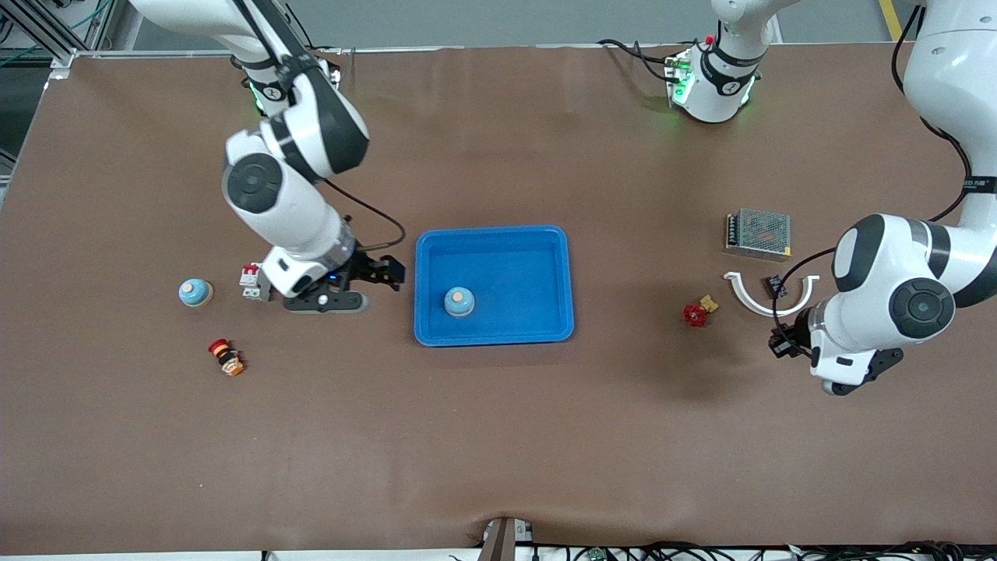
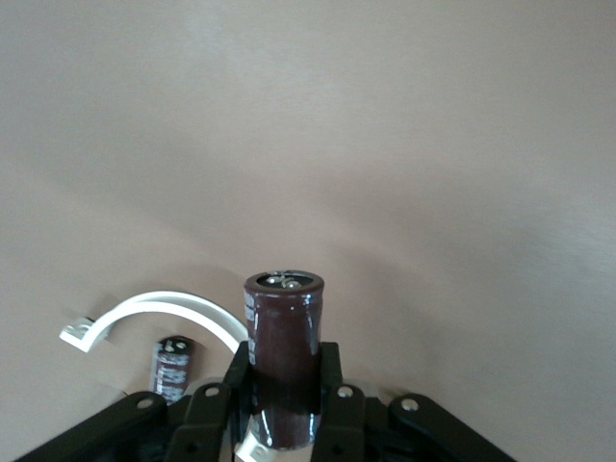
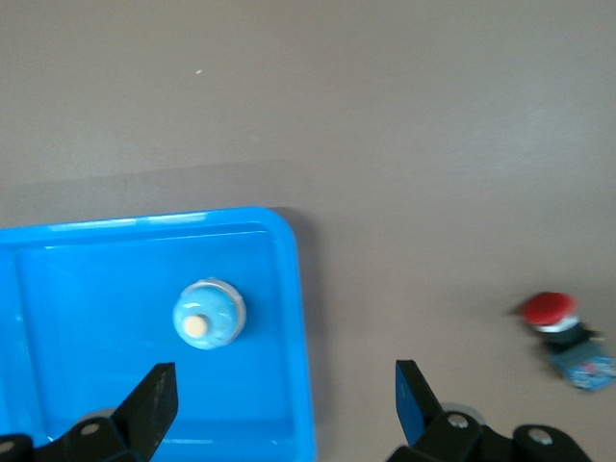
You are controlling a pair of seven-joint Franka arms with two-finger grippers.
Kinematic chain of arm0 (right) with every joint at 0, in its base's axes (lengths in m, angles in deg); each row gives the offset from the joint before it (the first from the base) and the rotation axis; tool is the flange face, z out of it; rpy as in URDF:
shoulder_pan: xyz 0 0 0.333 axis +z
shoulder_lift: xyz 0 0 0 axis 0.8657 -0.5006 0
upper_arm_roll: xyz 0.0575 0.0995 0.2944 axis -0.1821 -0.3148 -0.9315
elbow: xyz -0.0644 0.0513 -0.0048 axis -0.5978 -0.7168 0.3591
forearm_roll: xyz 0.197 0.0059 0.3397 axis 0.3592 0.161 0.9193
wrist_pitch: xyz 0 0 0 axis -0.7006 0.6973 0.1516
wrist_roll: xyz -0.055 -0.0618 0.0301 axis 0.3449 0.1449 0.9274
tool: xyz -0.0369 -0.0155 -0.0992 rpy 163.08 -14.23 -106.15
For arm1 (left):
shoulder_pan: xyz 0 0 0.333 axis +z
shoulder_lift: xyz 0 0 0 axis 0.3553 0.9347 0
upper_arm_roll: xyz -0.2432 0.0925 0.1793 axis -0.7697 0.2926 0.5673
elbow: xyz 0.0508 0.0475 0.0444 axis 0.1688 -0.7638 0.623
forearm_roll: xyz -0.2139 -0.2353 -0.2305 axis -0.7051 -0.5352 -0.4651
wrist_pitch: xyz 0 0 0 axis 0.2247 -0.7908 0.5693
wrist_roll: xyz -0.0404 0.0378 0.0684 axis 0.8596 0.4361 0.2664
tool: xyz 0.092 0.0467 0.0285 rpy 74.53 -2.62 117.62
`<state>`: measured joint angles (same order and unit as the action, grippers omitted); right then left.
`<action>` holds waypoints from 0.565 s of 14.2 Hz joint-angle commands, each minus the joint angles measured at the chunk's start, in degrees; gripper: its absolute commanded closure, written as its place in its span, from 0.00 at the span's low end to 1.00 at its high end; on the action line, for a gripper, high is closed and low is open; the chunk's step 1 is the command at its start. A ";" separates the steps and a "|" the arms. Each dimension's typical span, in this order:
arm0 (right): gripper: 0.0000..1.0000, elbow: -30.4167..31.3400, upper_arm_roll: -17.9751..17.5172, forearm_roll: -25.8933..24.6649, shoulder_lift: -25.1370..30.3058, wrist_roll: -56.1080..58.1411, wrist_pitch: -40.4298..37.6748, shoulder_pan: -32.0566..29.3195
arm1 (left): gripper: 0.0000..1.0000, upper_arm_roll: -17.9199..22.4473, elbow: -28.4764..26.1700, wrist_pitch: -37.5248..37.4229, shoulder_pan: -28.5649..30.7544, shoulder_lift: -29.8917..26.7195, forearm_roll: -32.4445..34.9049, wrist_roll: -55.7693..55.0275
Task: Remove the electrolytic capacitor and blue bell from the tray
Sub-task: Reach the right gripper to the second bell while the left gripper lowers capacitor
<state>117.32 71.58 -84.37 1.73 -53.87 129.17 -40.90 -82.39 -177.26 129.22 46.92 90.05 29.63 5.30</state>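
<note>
Brown capacitor (image 2: 283, 356) in left gripper (image 2: 281, 404), label unreadable

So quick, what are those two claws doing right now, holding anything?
Left gripper: closed on the brown capacitor, over the table's left-arm end.
Right gripper: open, holding nothing, beside the blue tray.

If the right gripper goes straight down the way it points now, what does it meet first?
Probably the blue tray's rim: the open right gripper straddles it. The bell in the tray lies off that line, though depth is unclear.
</note>
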 commanded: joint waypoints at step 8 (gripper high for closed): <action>0.00 -8.03 1.02 -0.50 -11.24 -7.63 4.14 5.28 | 1.00 -0.43 -8.10 11.84 4.39 3.53 13.64 1.56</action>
<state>111.12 71.82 -84.38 -7.13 -59.78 132.03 -36.95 -82.05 -181.89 139.07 50.22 94.55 39.96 5.57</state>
